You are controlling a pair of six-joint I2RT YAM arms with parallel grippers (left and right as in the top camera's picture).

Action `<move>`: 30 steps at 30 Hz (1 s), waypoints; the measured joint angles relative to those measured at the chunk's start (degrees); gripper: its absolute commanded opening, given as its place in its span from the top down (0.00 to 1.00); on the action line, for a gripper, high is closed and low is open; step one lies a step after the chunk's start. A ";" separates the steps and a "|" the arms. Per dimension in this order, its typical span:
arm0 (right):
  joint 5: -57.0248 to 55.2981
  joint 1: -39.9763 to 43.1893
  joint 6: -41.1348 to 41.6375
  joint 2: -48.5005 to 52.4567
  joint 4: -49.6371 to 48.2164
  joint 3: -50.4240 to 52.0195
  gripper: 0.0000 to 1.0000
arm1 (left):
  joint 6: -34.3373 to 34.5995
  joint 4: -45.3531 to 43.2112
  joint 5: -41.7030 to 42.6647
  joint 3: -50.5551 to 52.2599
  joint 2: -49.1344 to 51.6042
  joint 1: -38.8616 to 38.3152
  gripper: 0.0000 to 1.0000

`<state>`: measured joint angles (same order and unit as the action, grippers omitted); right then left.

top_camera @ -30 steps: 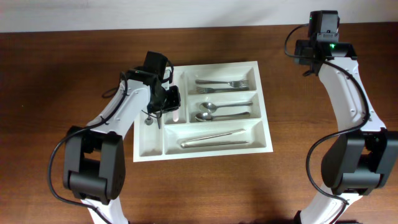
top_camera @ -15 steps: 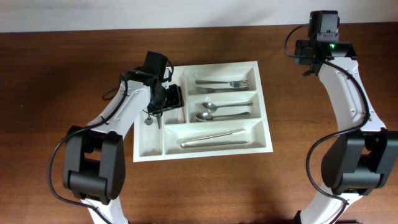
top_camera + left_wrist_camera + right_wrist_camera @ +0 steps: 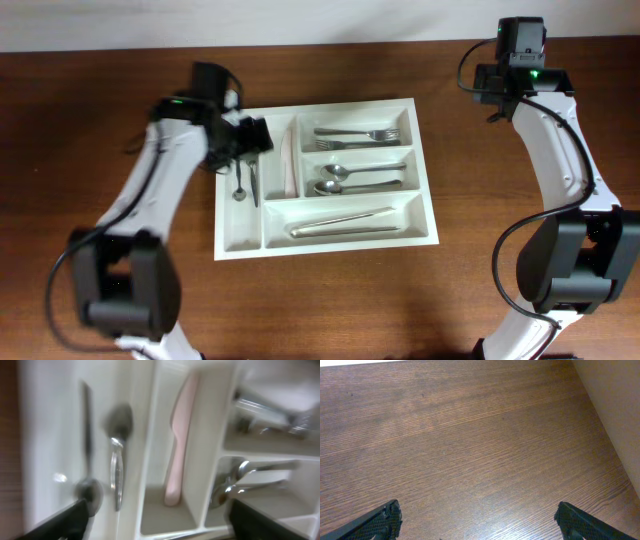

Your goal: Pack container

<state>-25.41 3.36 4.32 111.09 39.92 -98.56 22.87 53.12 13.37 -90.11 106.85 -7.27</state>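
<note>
Overhead, white five-compartment container point(image 3: 240, 228) with forks point(image 3: 357, 134), spoons point(image 3: 360, 178), pink utensil point(image 3: 289, 160).

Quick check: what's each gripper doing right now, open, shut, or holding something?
Left gripper: open, holding nothing, over the container.
Right gripper: open, holding nothing, over the table.

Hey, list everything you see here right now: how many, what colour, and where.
container: one, white, table centre.
small spoons: two, silver, leftmost narrow compartment.
pink utensil: one, pale pink, second narrow compartment.
forks: two, silver, top long compartment.
large spoons: two, silver, middle long compartment.
long utensils: seemingly two, silver, bottom long compartment.
table: one, brown wood, underneath everything.
left hand: one, black, open, above the narrow compartments.
right hand: one, black, open, above bare table.
</note>
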 measured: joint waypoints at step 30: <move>0.02 0.00 0.02 0.00 0.00 0.00 0.01 | -29.97 5.42 -5.92 4.98 -49.59 5.03 0.01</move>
<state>-25.39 3.36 4.34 111.09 39.92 -98.56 -7.09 58.54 7.44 -85.12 57.25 -2.24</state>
